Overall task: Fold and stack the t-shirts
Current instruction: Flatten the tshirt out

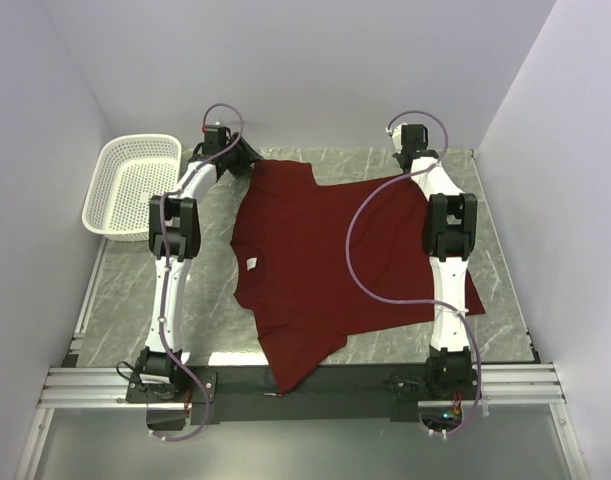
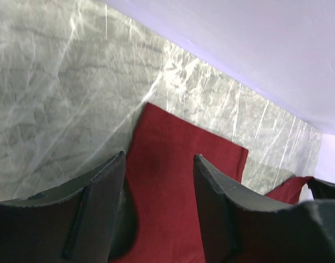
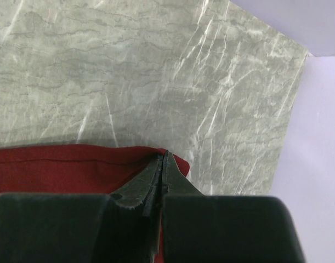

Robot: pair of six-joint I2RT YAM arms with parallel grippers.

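While the left gripper [image 2: 159, 159] stood with its fingers spread, one on each side of the far left corner of the shirt [image 2: 172, 137], no pinch was made there: red cloth lay in the gap and the pads were apart. The right gripper [image 3: 163, 160] had its fingers pressed together on the far right corner, with the hem edge caught at the very tips. Both grippers were low at the far edge of the table [image 1: 125, 300]. From those two corners the shirt ran back toward the arm bases, lying mostly flat and open across the middle of the table. The white label [image 1: 252, 263] faced up near the left side, and one part hung over the near edge. The right arm lay across the shirt's right side. The basket [image 1: 135, 185] sat at the far left, apart from the shirt. Handling judgement: the cloth is light, limp and without stiffness, so it will sag and drag between grip points and will crease wherever it bunches. It is not fragile and not slippery on the pads. The best hold is at hemmed corners or seams, where the doubled fabric gives the jaws more to bite. A pinch on a single layer at the very edge, as on the right, risks pulling free under tension. The left jaws should close well onto the corner before any lift.
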